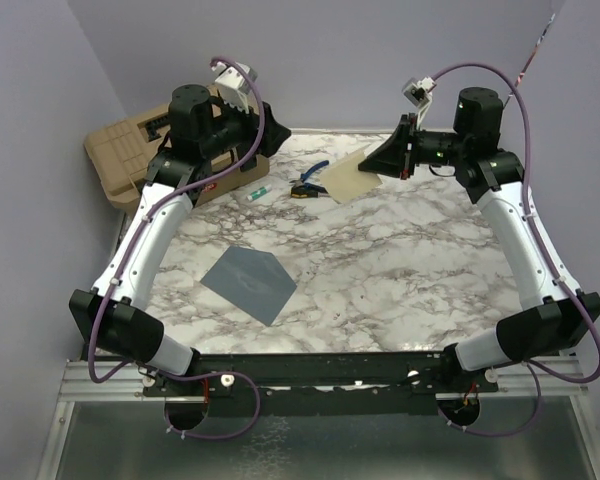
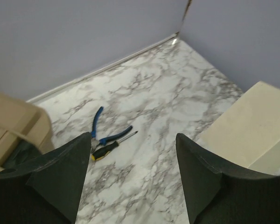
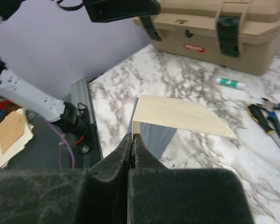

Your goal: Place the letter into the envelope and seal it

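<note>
Your right gripper [image 3: 132, 136] is clamped on one edge of the letter [image 3: 177, 114], up near the far edge. The envelope [image 1: 250, 282] lies flat and skewed toward the near left corner, so the sheet must travel that way. Your left gripper [image 2: 133, 137] hangs open, empty.

The letter [image 1: 348, 178], a plain cream-tan rectangular sheet, hung tilted over the table [image 1: 400, 262], well to the right of the tan case [image 1: 130, 165]. One edge was pinched in the closed right hand [image 3: 132, 137]. The envelope [image 1: 250, 283], slate blue-grey, lay flat on the table, turned slantwise to its edge. It sat on the near side of that case, well apart from the letter.
</note>
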`<action>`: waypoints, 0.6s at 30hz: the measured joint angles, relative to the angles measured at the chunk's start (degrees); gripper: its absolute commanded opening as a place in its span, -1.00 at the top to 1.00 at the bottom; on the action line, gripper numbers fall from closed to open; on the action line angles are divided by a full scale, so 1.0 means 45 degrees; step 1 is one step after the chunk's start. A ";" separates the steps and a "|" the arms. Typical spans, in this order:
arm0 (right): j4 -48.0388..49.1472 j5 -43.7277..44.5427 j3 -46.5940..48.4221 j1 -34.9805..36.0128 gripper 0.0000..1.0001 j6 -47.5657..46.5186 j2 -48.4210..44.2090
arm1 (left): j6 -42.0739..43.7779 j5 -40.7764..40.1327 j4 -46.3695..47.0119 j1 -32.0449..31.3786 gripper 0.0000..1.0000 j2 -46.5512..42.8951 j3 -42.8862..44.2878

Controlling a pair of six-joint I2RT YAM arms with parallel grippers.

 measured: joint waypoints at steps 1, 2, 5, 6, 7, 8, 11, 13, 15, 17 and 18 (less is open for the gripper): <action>-0.0287 0.0554 0.0267 0.0000 0.99 -0.0044 0.0068 | 0.0189 -0.0520 -0.0233 -0.0019 -0.48 0.0000 0.0005; -0.0418 0.0908 0.0452 0.0000 0.99 -0.0073 0.0121 | 0.0311 -0.0986 -0.0442 -0.0044 -0.48 0.0000 0.0024; -0.0500 0.1462 0.0593 -0.0005 0.99 -0.0039 0.0175 | 0.0364 -0.1355 -0.0831 -0.0044 -0.48 0.0039 0.0228; -0.0491 0.1525 0.0588 -0.0005 0.99 0.0029 0.0185 | 0.0287 -0.1234 -0.0777 -0.0029 -0.46 0.0044 0.0296; -0.0442 0.1549 0.0563 0.0000 0.99 0.0136 0.0185 | 0.0087 -0.0797 -0.0588 -0.0049 -0.46 0.0039 0.0321; -0.0364 0.1554 0.0505 0.0000 0.99 0.0257 0.0185 | -0.0010 -0.0447 -0.0374 -0.0078 -0.47 0.0034 0.0325; 0.0063 0.1530 0.0277 0.0010 0.99 0.0719 0.0185 | -0.0350 0.0753 0.0083 -0.0408 -0.51 0.0034 0.0321; 0.0573 0.1443 0.0000 0.0087 0.99 0.1151 0.0160 | -0.0447 0.1277 0.0291 -0.0758 -0.55 0.0034 0.0321; 0.1122 0.1253 -0.0296 0.0131 0.99 0.1559 0.0117 | -0.0491 0.1758 0.0384 -0.1190 -0.57 0.0034 0.0321; 0.1637 0.0962 -0.0544 0.0185 0.99 0.2006 0.0058 | -0.0529 0.2351 0.0418 -0.1656 -0.58 0.0039 0.0321; 0.1880 0.0811 -0.0627 0.0209 0.99 0.2186 0.0019 | -0.0539 0.2715 0.0457 -0.1841 -0.57 0.0049 0.0316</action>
